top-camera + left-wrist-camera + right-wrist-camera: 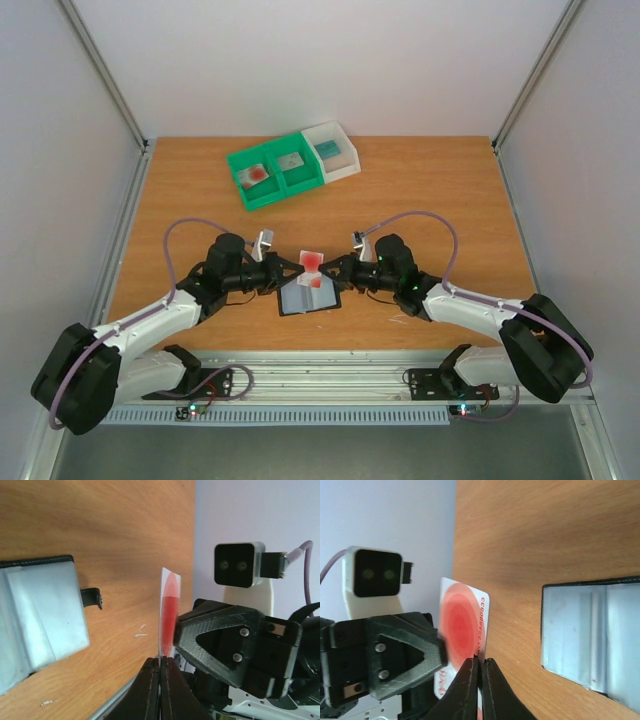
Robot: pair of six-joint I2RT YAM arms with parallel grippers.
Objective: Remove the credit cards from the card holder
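Credit card gripped from both sides, near the open card holder
The left gripper and right gripper are each closed on an opposite edge of the card, which is whitish with a red blotch of concentric rings and red digits along one edge. The card holder is laid spread on the surface, grey-blue inside and black-edged.

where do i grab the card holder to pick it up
Probably the black clasp tab: the card holder lies open and flat on the table, so its faces give nothing to pinch, while the tab sticks out past the edge. Come down from above, straddling it.
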